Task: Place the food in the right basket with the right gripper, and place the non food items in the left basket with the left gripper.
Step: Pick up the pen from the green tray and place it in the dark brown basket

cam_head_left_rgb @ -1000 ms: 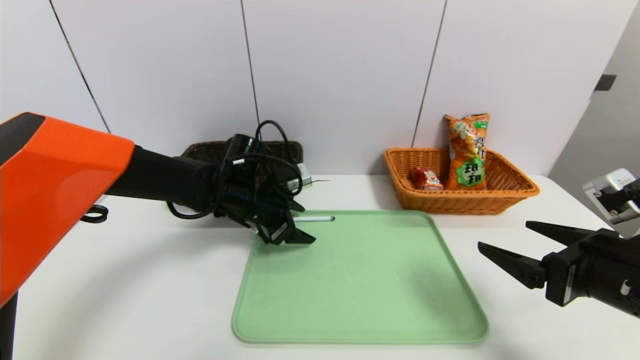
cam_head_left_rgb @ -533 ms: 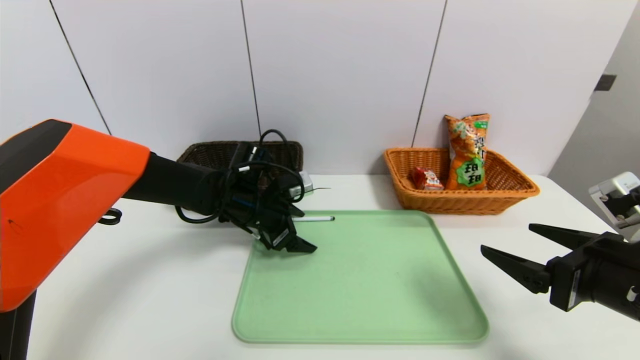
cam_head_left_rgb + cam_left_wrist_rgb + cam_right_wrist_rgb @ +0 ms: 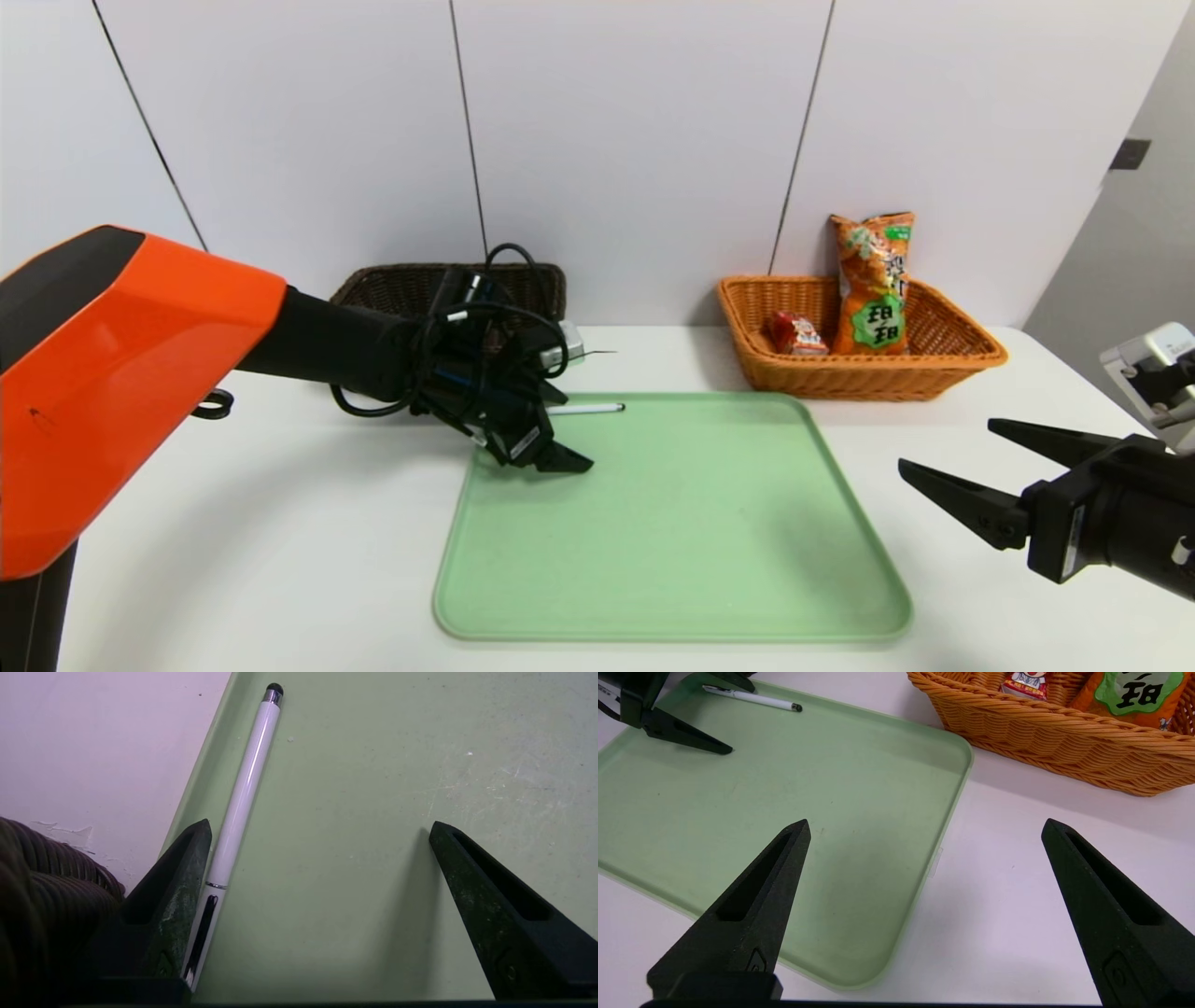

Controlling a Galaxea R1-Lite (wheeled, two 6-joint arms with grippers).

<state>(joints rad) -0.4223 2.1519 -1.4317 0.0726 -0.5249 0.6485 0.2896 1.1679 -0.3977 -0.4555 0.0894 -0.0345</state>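
Between my left gripper's (image 3: 320,821) spread fingers lies one slim white pen (image 3: 243,793), black-tipped; my right gripper (image 3: 927,821) idles open, right of it.

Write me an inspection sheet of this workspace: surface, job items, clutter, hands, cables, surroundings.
Surface: white table with a green tray; faint scratches on the tray.
Job items: white pen lies on the tray near its far edge; snack bag and small red carton are in the orange basket.
Dark basket: partly hidden behind the left arm; full contents cannot be told.
Clutter: nothing seen on the tray besides the pen.
Left hand: open over the tray, pen between its fingers, not gripped.
Right hand: open and idle, beside the tray's right side.
Cables: black loops on the left arm.
Surroundings: pale panelled wall behind.
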